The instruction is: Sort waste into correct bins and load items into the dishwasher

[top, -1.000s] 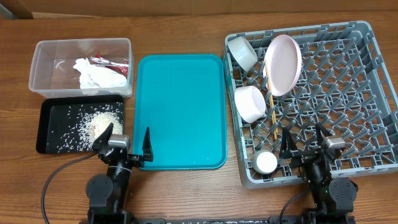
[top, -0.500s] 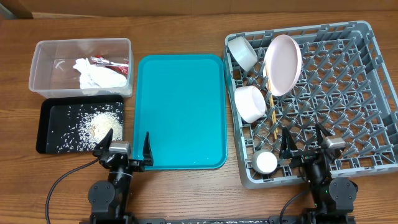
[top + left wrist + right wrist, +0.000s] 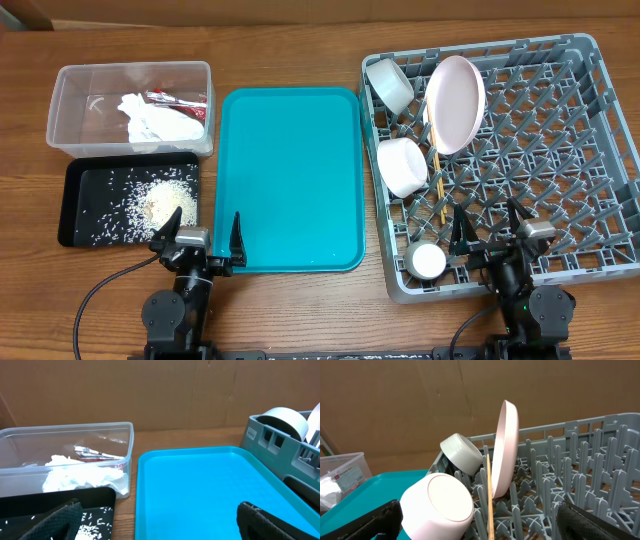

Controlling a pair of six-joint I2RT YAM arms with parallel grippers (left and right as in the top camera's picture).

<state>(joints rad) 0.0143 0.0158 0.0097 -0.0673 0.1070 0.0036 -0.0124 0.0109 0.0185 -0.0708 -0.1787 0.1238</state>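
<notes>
Grey pegged rack (image 3: 560, 150) holds white dishes (image 3: 456, 103); left pincer (image 3: 204, 222), right pincer (image 3: 487, 218) agape, empty.

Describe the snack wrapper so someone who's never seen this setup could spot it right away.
Look to the far-left corner of the wooden table, where a clear plastic tub sits just behind a black tray of rice. Inside the tub, toward its right end, lies a crumpled white napkin. The wrapper lies right behind it, a thin, shiny, crinkled strip and the only red-and-white thing there.
</notes>
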